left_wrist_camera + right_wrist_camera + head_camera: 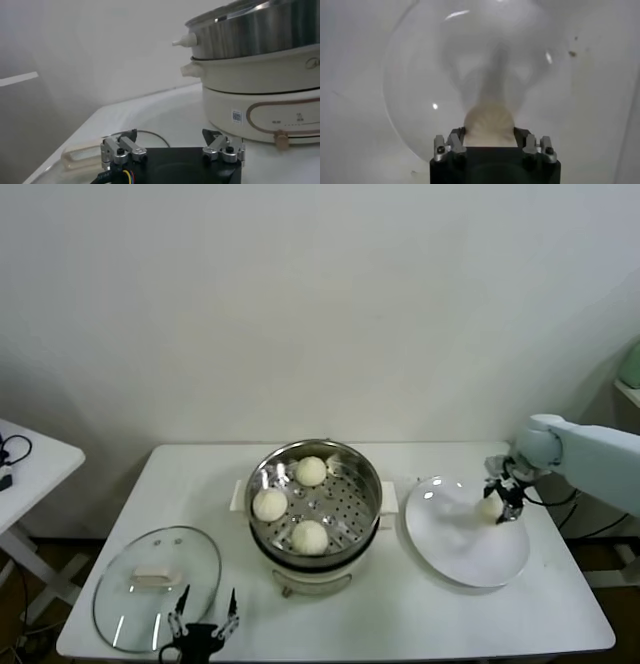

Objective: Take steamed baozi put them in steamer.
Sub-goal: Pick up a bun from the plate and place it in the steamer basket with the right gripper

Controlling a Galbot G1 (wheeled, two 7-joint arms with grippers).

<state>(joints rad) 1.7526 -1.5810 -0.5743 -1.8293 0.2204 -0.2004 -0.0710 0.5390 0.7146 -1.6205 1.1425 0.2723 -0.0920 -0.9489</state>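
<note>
The right gripper point(503, 506) is over the flat, glossy white round plate point(450, 554), its jaws closed on one smooth cream-white steamed baozi point(489, 507). Three more round baozi point(311, 471) lie on the perforated tray of the shiny stainless-steel steamer point(368, 484), mid-bench. The left gripper point(203, 622) waits beside the round glass lid point(130, 604) with its jaws spread and empty.
</note>
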